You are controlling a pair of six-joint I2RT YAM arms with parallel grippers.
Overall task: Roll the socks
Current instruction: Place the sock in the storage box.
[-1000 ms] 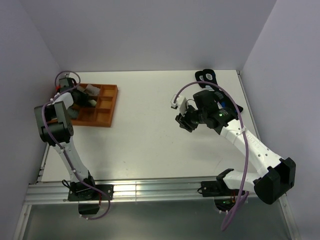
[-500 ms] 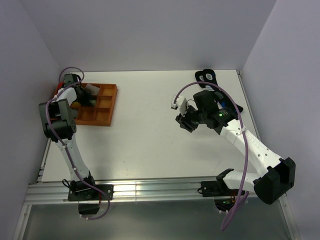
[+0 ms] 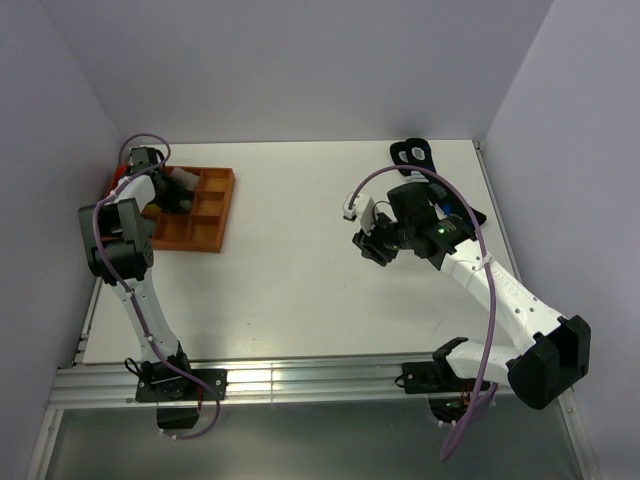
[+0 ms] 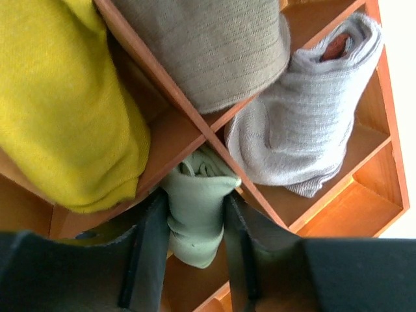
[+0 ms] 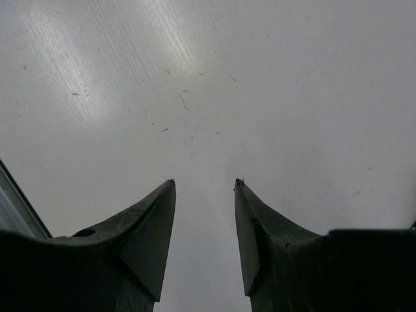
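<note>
My left gripper [image 3: 166, 190] reaches down into the orange divided tray [image 3: 208, 228] at the back left. In the left wrist view its fingers [image 4: 153, 227] are opening around a pale cream-green sock [image 4: 195, 224], which is bunched up in a tray compartment beside a divider. A taupe grey-brown sock roll [image 4: 211, 49] lies in the compartment beyond it; no striped cuff shows. My right gripper [image 3: 368, 246] is open and empty above the bare white table [image 5: 208, 78], right of centre.
The tray [image 4: 391, 156] also holds a yellow bundle [image 4: 58, 110] and a light grey roll [image 4: 312, 130] with something red-brown at its core. A black object [image 3: 413, 152] lies at the table's back right edge. Walls close in on the left and right.
My left arm has turned a little over the tray. The right arm has not moved.
</note>
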